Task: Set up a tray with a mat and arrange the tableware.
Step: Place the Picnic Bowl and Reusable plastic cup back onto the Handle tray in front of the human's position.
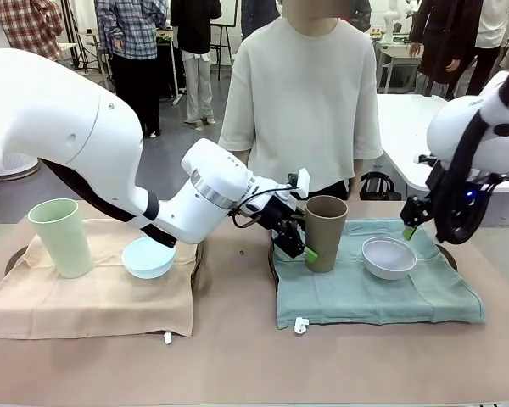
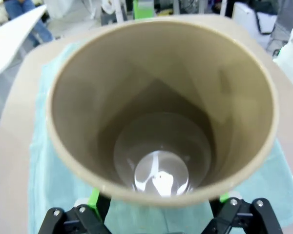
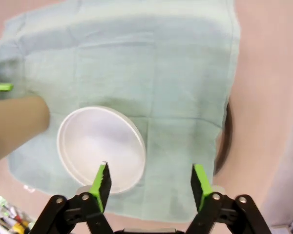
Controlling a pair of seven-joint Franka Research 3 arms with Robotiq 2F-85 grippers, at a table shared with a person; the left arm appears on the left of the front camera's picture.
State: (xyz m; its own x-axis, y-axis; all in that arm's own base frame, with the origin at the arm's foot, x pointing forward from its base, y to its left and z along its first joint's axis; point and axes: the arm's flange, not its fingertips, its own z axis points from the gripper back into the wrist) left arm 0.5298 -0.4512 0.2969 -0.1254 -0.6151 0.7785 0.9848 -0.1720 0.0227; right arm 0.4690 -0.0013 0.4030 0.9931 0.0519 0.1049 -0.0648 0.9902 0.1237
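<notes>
- The left claw (image 1: pixel 310 240) reaches across the middle of the counter (image 1: pixel 237 356); its jaws stand wide on either side of the brown cup (image 1: pixel 326 232), which stands upright on the teal mat (image 1: pixel 356 297). Whether the pads (image 2: pixel 93 196) touch the cup, I cannot tell.
- The right claw (image 3: pixel 150 181) hangs above the teal mat, jaws wide and holding nothing, just over the near edge of the white bowl (image 3: pixel 101 146).
- The white bowl sits on the teal mat just beside the brown cup.
- The green cup (image 1: pixel 61 237) and the blue bowl (image 1: pixel 148 257) rest near each other on the beige mat (image 1: pixel 93 301).
- A person (image 1: pixel 301 102) stands at the far side.
</notes>
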